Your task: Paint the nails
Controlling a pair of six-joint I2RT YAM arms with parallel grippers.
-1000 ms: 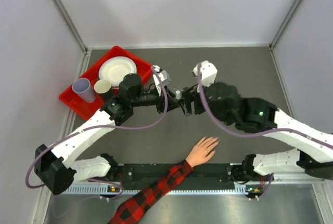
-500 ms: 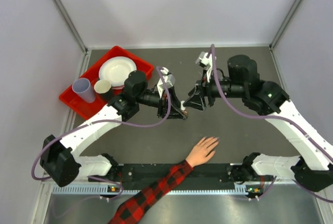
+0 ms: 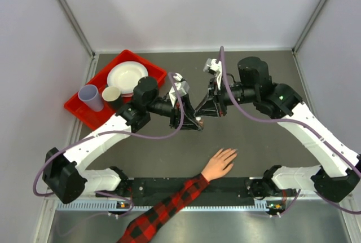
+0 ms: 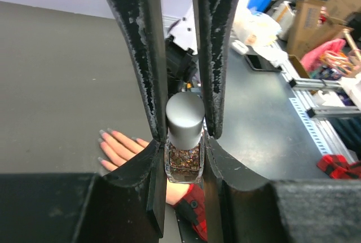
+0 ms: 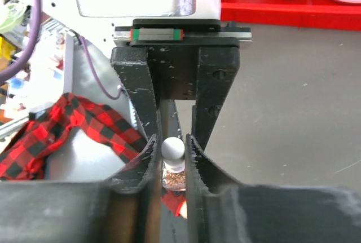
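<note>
Top view with both wrist views. The left gripper (image 4: pixel 181 141) is clamping the glass body of a glitter nail-polish bottle (image 4: pixel 183 165) between narrow fingers and holding it above the middle of the grey table (image 3: pixel 265 141). The right gripper (image 5: pixel 172 154), facing it from 3 o'clock, is pinching the bottle's silver cap (image 5: pixel 172 146) with fingers drawn in tight on either side. The hand (image 3: pixel 220 164) in the plaid sleeve (image 3: pixel 163 209) is lying flat, fingers spread, at 5 o'clock from the bottle. Its nails (image 4: pixel 102 140) are showing pale at the fingertips, with no glitter coat that these views resolve. The task is judged to be at the uncapping step: the cap is sitting on the bottle, no brush is showing, and uncapping and coating every nail are remaining.
</note>
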